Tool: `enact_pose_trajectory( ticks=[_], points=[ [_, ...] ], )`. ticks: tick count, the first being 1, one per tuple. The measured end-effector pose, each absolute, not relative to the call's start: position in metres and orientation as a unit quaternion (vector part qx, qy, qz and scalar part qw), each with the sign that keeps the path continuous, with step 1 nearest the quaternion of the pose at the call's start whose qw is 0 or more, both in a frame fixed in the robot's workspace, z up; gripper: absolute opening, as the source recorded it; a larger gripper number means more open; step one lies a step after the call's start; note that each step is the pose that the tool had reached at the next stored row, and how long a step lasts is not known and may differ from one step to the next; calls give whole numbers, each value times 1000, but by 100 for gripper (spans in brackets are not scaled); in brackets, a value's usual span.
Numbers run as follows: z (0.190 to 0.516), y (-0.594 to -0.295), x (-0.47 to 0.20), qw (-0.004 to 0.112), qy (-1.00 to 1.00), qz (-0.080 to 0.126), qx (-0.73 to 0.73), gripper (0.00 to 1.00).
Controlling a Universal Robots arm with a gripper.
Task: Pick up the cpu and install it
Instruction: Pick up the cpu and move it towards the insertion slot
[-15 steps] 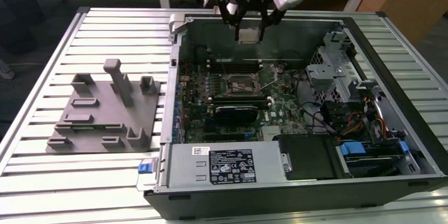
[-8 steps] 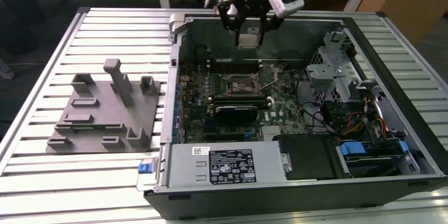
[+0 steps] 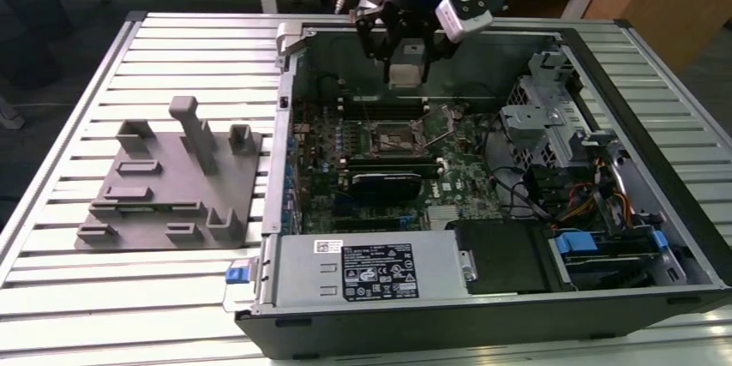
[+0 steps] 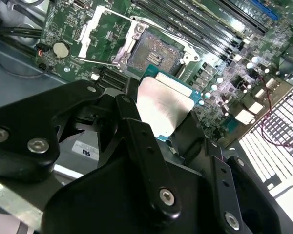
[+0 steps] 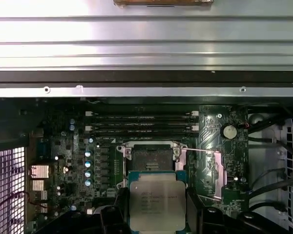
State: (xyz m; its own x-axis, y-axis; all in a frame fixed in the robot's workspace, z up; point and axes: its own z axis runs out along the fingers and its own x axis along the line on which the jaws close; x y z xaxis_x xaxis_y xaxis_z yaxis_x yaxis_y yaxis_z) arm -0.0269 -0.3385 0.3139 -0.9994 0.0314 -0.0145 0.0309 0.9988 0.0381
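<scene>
From the exterior view's left, we see a grey fixture block (image 3: 171,182) on the slatted worktop (image 3: 195,40), then the open computer case (image 3: 481,323). Above its motherboard (image 3: 469,156) hangs the hand (image 3: 403,70). Its fingers (image 4: 136,131) are closed on two opposite edges of the cpu (image 4: 163,105). The cpu is held clear of the board with its metal top showing, near the open socket (image 5: 150,157). We note faint print on the cpu's top, too faint for us to make out. Nearer the camera, a white printed label (image 3: 378,273) sits on the power supply (image 3: 309,276).
</scene>
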Motion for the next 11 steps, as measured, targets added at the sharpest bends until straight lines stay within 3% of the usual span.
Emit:
enact_pose_trajectory(
  ticks=[11],
  points=[
    [295, -339, -27, 7, 1000, 19, 16, 55]
  ],
)
